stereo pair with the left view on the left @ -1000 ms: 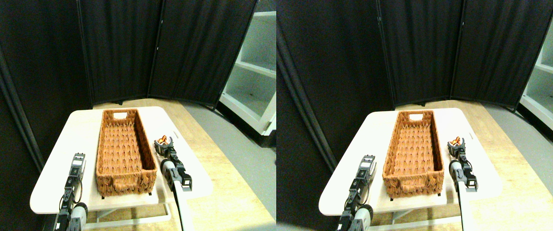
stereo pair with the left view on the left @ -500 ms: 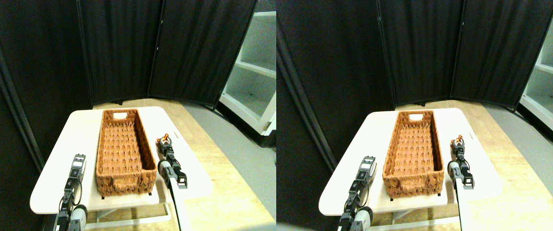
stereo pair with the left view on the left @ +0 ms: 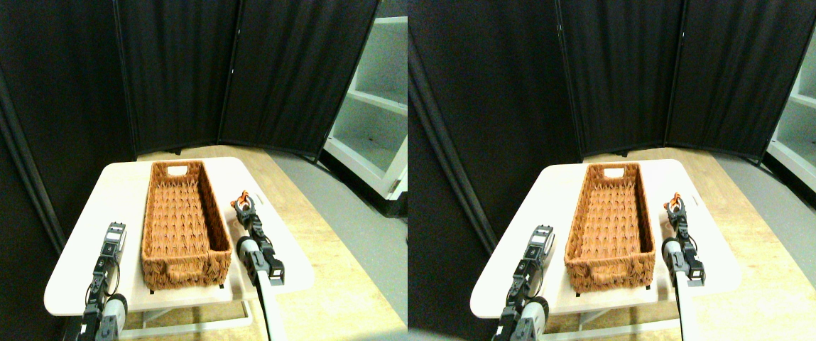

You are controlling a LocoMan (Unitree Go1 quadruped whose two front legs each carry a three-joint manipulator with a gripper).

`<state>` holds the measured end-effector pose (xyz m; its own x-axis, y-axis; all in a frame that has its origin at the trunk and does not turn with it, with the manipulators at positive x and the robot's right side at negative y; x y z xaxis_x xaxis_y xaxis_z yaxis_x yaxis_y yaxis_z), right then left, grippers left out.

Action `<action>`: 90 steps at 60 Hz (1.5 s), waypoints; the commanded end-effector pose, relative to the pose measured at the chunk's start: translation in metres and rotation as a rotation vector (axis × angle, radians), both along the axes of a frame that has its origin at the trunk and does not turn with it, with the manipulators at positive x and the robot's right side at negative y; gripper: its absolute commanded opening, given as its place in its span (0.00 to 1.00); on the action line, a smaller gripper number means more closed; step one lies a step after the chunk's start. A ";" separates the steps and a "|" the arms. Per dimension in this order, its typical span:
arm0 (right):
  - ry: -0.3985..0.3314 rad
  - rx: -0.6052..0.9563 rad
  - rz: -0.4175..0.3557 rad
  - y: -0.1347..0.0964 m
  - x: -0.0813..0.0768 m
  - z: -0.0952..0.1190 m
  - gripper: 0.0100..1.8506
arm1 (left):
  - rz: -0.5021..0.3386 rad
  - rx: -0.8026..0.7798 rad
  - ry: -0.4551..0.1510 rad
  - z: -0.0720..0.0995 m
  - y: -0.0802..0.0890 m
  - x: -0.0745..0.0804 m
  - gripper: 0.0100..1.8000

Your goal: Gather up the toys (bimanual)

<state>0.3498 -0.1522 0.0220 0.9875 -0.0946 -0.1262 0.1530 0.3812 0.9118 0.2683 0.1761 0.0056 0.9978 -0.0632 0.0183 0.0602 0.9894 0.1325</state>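
The left gripper (stereo pair with the left view on the left: 116,231) idles over the table (stereo pair with the left view on the left: 81,270), jaw state unclear. The empty basket (stereo pair with the left view on the left: 182,220) lies to its right. Beyond it, the right gripper (stereo pair with the left view on the left: 243,207) pinches the striped toy (stereo pair with the left view on the left: 241,199); next, carry it leftward over the rim.

- The wicker basket (stereo pair with the left view on the left: 182,220) is a warm orange-brown with a woven, criss-cross weave.
- The toy (stereo pair with the left view on the left: 243,200) at the basket's three o'clock shows orange with black stripes.
- The right gripper (stereo pair with the left view on the left: 244,207) at it is dark.
- The table (stereo pair with the left view on the left: 123,206) is pale cream.
- The folding screen (stereo pair with the left view on the left: 237,71) at twelve o'clock is plain black.
- The shelf unit (stereo pair with the left view on the left: 372,106) at two o'clock is white.
- The floor (stereo pair with the left view on the left: 308,206) is light wood grain beside grey.
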 end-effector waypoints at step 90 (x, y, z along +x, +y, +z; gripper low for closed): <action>0.020 -0.019 0.425 0.124 0.003 0.063 0.24 | 0.058 -0.006 -0.095 0.000 0.013 0.002 0.03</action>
